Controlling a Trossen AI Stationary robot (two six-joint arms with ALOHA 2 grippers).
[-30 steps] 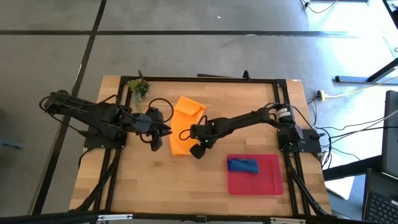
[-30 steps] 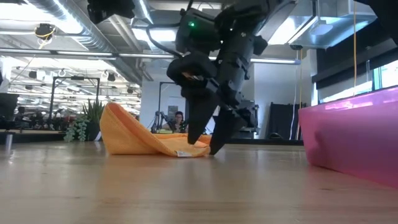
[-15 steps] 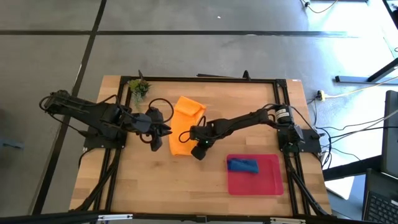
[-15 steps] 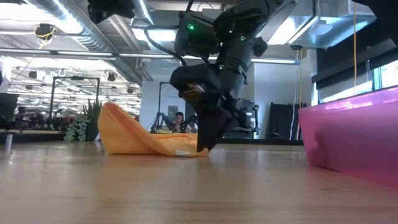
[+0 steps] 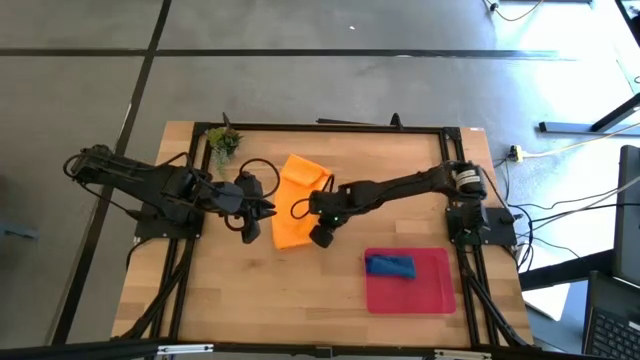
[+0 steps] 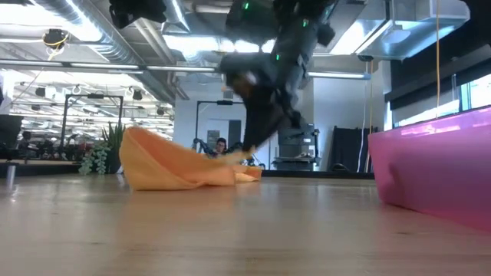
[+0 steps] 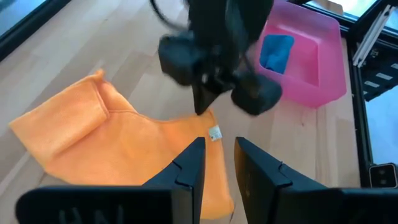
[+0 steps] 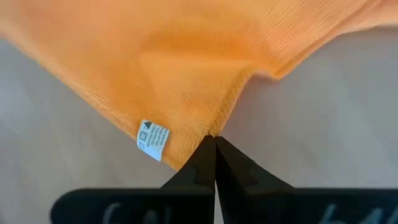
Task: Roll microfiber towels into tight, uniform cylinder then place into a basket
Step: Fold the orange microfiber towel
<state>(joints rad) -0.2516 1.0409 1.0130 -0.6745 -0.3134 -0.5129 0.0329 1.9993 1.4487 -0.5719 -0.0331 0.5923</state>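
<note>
Nearest, the red basket (image 6: 430, 165) fills the low view's side, its near end cut off; the blue towel (image 5: 390, 265) lies inside it. Beyond, the right tool (image 8: 214, 142) pinches together on the orange towel (image 5: 297, 195)'s tagged corner, lifting it off the table (image 5: 250, 290). The left tool (image 5: 262, 210) hovers beside the towel, fingers slightly apart, empty.

Lighting's pretty even and bright from overhead. The ceiling strip lights (image 6: 84, 67) glare in the low view, and the right arm (image 6: 268, 69) is smeared with motion blur there and in the left wrist view.
</note>
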